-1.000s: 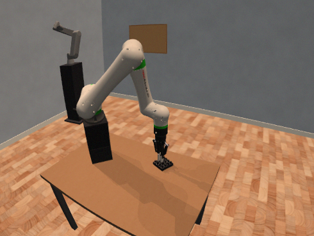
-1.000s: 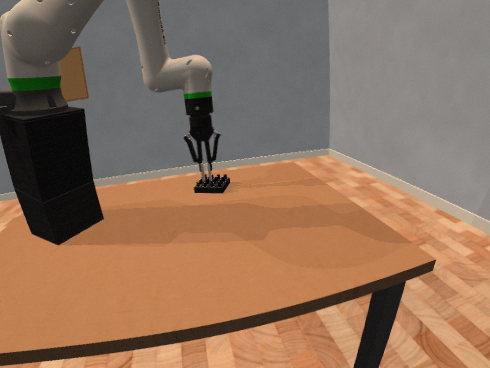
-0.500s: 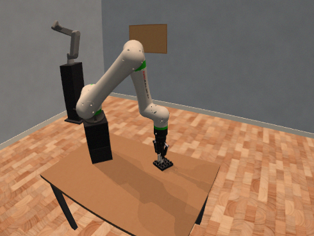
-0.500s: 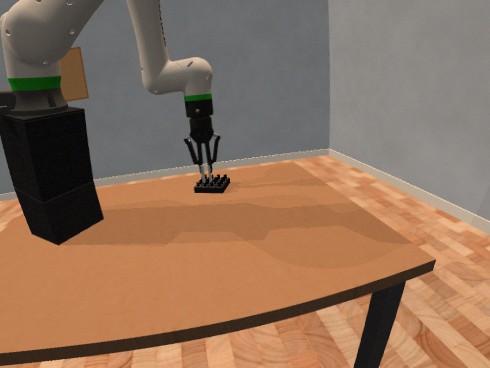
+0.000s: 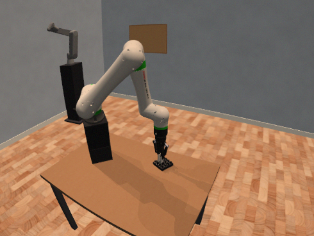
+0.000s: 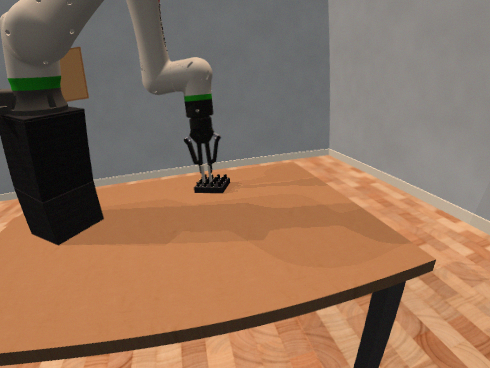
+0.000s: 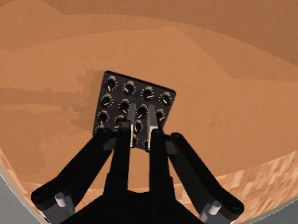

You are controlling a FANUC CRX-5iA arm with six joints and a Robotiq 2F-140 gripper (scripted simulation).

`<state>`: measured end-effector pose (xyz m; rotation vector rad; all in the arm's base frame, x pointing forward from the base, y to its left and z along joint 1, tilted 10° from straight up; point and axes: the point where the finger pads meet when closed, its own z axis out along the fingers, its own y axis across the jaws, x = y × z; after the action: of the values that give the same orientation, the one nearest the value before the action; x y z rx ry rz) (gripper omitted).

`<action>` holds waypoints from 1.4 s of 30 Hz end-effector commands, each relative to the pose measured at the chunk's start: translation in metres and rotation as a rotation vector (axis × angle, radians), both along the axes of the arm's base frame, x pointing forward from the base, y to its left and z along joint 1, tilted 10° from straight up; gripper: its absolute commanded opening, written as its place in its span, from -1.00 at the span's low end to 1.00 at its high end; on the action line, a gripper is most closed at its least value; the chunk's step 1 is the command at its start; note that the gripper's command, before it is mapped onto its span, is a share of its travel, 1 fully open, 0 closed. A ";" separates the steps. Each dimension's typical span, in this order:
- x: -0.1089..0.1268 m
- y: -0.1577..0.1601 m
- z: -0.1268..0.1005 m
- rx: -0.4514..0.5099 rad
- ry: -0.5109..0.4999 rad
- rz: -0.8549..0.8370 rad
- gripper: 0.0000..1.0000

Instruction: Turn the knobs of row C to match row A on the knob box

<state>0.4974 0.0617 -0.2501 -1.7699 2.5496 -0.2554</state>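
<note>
In the top view, the gripper [image 5: 161,159] [image 6: 206,175] [image 7: 141,112] of the 1 arm points down, directly over the knob box [image 5: 163,168] [image 6: 210,190] [image 7: 118,95], which lies on the far right part of the table [image 5: 128,192] [image 6: 175,290]. So the coming move looks like a turn in place, not a reach.

In the exterior view, the 2 fingers come down among the knobs, upright, and the box sits flat at the far side of the table.

In the wrist view, 1 knob [image 7: 142,111] appears between the 2 fingertips, which stand left and right of it. The fingers are narrow, with a small gap – whether they press on this knob, I cannot tell. The box is nearly square, without clear long axis, and is slightly turned against the fingers. It is dark, with black knobs, white lines and pale rings of marks; the near rows are partly hidden.

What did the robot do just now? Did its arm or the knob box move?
The gripper may have turned a tiny bit, but I can't tell which way. I can't see it take hold of or let go of anything. The big arm and the knob box look the same as before.
</note>
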 end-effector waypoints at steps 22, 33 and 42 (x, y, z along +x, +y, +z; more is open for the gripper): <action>0.000 0.000 0.000 0.000 0.000 0.000 -0.90; 0.000 0.000 0.000 0.000 0.000 0.000 -0.90; 0.000 0.000 0.000 0.000 0.000 0.000 -0.90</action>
<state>0.4974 0.0617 -0.2500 -1.7698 2.5495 -0.2555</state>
